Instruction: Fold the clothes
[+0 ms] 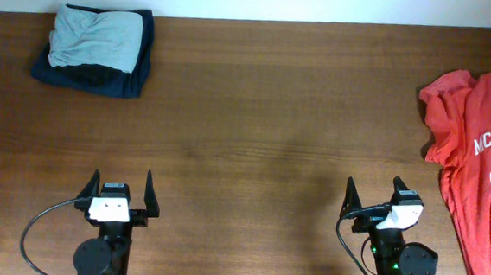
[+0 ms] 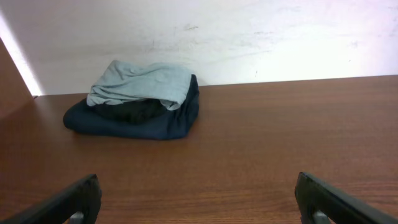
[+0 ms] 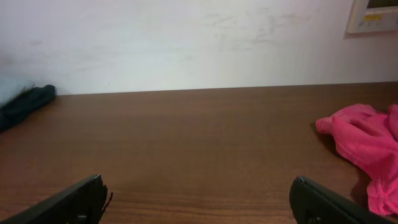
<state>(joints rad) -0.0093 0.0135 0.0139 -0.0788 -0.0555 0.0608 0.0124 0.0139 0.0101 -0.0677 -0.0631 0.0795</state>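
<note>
Pile [image 1: 102, 77] at the far left: grey shirt [image 1: 95, 38] folded on a navy garment [image 1: 140, 61], well apart from the left gripper [image 1: 122, 181], jaws wide, empty. Bare wood table [image 1: 264, 113] lies open between. Right gripper [image 1: 374, 188], jaws wide, empty, sits near the red shirt [image 1: 479, 145], spread at the right edge. White wall [image 2: 249, 37] stands beyond.

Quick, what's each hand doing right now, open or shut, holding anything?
Left hand: open, holding nothing.
Right hand: open, holding nothing.
</note>
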